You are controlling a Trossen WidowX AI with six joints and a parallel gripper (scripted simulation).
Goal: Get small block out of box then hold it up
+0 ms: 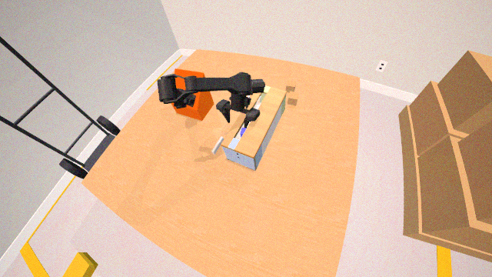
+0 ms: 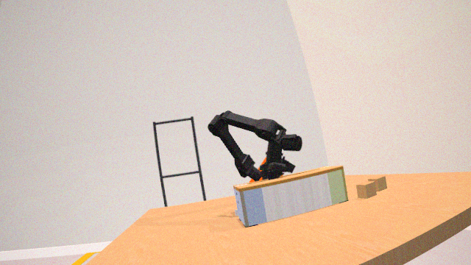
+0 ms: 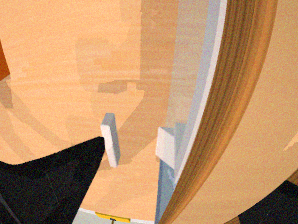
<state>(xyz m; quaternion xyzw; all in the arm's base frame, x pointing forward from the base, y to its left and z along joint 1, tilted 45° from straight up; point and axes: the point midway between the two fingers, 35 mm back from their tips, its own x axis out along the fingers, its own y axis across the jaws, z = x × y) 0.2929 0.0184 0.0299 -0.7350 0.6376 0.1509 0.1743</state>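
I see my gripper (image 1: 239,114) spread wide and grasping nothing, straddling the box's (image 1: 257,127) near front edge. The small purple block (image 1: 243,131) sits on the shelf inside, just beneath one finger.

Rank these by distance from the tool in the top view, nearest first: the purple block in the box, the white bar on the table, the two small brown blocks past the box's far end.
Measured from the open, empty tool:
1. Purple block, on the shelf just below one finger.
2. White bar, lying on the table beside the box's near end.
3. Small brown blocks, beyond the box's far end.
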